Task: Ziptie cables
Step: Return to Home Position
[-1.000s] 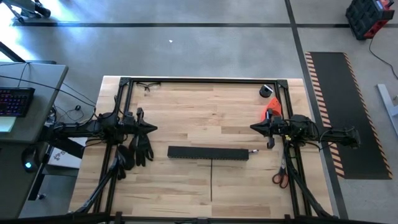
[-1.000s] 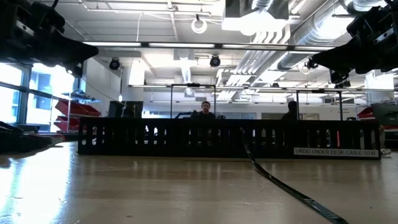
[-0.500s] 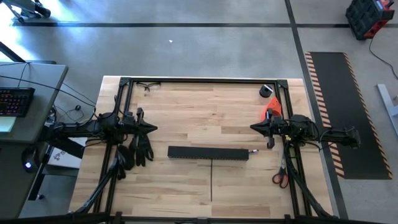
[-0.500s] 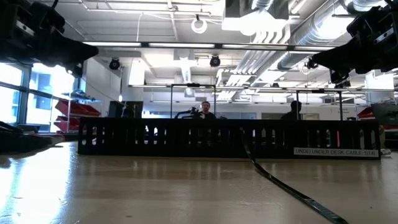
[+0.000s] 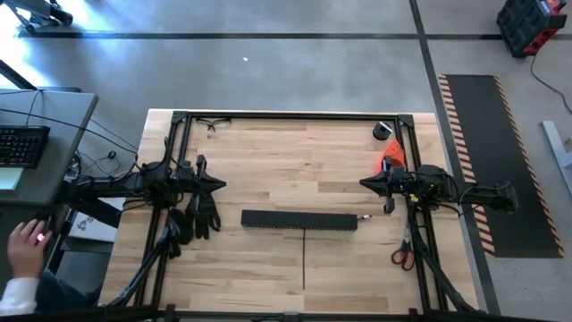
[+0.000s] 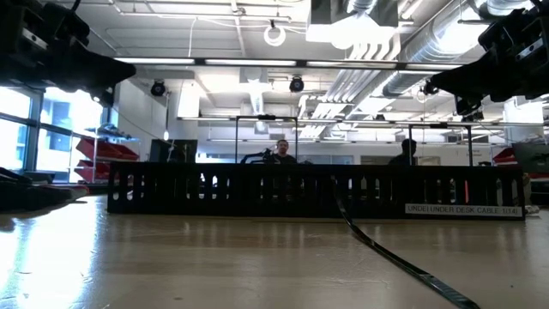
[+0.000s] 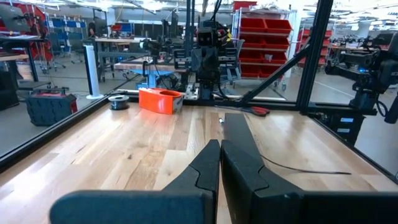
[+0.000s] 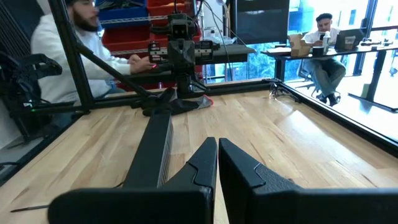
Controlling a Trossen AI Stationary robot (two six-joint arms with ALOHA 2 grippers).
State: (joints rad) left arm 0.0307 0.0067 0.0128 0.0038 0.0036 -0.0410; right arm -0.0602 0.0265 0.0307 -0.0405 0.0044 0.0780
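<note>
Cables can be made out in several views. The long black slotted channel bar [image 5: 299,220] lies closed across the middle of the light wooden worktop [image 5: 286,152], and a thin flat black strip [image 5: 304,259] runs from its long side toward the near edge. The left gripper [image 5: 219,184] hangs above the worktop near the left edge with its fingers pressed together, pointing across at the right gripper [image 5: 365,182]. That gripper hangs near the right edge, also pressed together. Both are well apart from the bar. A pair of black gloves [image 5: 201,213] lies near the left edge. A bright orange block [image 5: 391,159] and red-handled scissors [image 5: 402,255] sit along the right edge. Beyond the left edge, a person's hand [image 5: 25,246] rests at a grey desk.
</note>
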